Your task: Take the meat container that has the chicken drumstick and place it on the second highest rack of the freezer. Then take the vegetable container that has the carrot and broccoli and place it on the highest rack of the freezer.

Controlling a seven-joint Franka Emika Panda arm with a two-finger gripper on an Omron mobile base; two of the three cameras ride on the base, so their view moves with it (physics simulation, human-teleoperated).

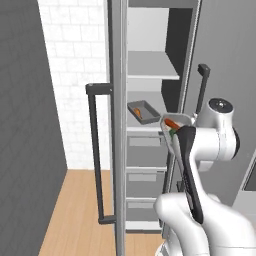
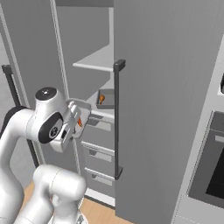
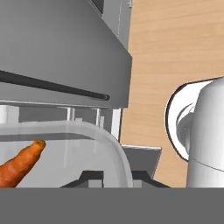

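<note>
We're in a home kitchen here. There's a tall grey freezer [image 1: 150, 75] standing open, white tiled wall [image 1: 75, 75] behind, wood floor [image 1: 75, 210] below, and a black-windowed wall oven [image 2: 210, 170] alongside.

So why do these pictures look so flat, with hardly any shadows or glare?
Left base view: even rendered light, soft shade inside the freezer. Right base view: its door is plain matte grey, no glare. Hand view: the clear container with the carrot shows faint sheen, edges cropped.

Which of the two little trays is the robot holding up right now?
The vegetable container with the carrot and green broccoli, gripped by the gripper outside the freezer. The meat container already sits on a freezer shelf.
</note>
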